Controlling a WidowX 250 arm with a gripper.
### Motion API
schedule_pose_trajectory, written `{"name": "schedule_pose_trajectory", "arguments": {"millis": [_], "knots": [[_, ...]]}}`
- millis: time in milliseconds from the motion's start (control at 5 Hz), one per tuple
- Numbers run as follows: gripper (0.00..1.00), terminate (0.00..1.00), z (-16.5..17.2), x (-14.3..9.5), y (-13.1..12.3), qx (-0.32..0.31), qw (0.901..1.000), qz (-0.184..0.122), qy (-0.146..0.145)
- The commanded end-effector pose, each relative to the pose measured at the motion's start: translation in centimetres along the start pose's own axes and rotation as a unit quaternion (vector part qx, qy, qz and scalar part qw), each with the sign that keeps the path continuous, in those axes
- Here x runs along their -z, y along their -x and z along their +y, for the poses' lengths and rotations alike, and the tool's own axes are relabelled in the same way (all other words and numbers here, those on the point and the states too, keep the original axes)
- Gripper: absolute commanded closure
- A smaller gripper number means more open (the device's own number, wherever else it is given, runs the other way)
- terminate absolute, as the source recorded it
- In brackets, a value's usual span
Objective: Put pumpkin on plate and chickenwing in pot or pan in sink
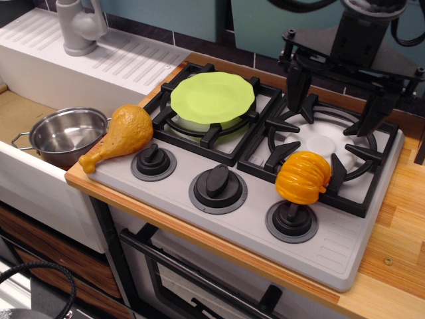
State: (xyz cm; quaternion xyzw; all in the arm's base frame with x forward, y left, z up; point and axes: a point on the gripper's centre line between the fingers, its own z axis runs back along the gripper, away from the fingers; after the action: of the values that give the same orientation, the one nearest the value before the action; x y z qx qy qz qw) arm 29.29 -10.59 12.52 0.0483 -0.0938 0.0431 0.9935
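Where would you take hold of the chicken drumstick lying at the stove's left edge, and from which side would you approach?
Probably from above, closing across the neck of the chickenwing where the bulbous end narrows toward the bone. It lies flat, bone end pointing down-left over the counter edge, so jaws set crosswise to its length should fit. The open gripper hangs over the right burner, away from the pot.

Teal wall (pixel 159 13), wooden counter (pixel 392 226), oven door (pixel 199 279)
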Motion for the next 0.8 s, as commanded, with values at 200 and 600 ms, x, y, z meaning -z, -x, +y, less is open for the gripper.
{"name": "schedule_pose_trajectory", "arguments": {"millis": [200, 600], "knots": [[0.00, 0.00, -0.2, 1.3, -0.3, 0.000, 0.9999, -0.009, 0.008], [0.00, 0.00, 0.0, 3.7, -0.6, 0.010, 0.9990, -0.036, 0.024]]}}
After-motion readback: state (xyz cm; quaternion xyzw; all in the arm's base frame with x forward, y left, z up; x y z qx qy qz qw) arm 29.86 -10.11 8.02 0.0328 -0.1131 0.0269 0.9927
